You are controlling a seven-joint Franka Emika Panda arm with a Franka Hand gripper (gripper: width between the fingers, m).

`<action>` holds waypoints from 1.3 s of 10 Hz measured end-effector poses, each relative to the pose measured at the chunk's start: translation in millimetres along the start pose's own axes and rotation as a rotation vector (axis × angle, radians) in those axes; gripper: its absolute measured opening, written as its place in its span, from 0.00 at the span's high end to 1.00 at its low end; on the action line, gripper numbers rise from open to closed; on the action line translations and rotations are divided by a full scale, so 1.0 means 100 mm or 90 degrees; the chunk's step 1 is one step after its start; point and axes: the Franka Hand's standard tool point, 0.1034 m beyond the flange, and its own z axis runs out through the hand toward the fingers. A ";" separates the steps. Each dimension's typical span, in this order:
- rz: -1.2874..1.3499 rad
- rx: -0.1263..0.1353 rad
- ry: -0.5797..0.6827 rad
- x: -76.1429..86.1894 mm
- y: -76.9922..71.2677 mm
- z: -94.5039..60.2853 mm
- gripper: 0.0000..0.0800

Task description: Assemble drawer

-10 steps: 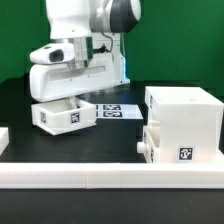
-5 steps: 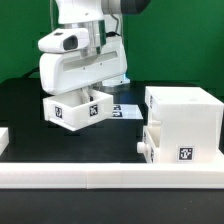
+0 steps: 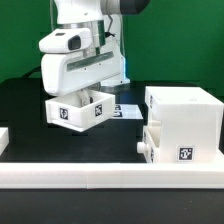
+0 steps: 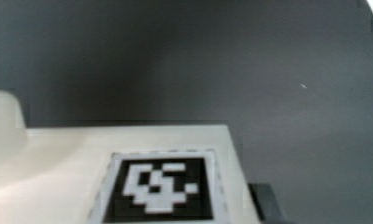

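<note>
My gripper (image 3: 86, 92) is shut on a small white drawer tray (image 3: 80, 110) and holds it tilted above the black table, toward the exterior view's left. The tray shows tags on two faces. The tall white housing (image 3: 186, 112) stands at the exterior view's right, with a second tray (image 3: 178, 149) in its lower part, tag facing front. In the wrist view the held tray's white wall and its tag (image 4: 162, 186) fill the near part. A dark fingertip (image 4: 263, 197) shows beside it. The jaws are mostly hidden by the tray.
The marker board (image 3: 124, 110) lies flat on the table behind the held tray. A long low white border rail (image 3: 100, 178) runs along the front edge. A small white block (image 3: 3, 137) sits at the exterior view's far left.
The tray has left the table: it was lifted and turned so a corner faces the camera. Since half a second ago it has moved slightly toward the exterior view's right.
</note>
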 end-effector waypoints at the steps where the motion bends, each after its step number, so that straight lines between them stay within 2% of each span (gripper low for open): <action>1: -0.068 -0.001 -0.003 0.04 0.10 -0.06 0.95; 3: -0.178 -0.023 -0.010 0.15 0.31 -0.20 0.95; 7: -0.299 -0.018 -0.019 0.12 0.30 -0.16 0.95; 8: -0.311 -0.013 -0.026 0.21 0.35 -0.18 0.95; 9: -0.327 -0.011 -0.029 0.35 0.46 -0.21 0.95; 11: -0.334 -0.002 -0.025 0.55 0.62 -0.16 0.95; 12: -0.338 0.004 -0.023 0.61 0.66 -0.13 0.95; 13: -0.335 0.005 -0.024 0.58 0.65 -0.13 0.95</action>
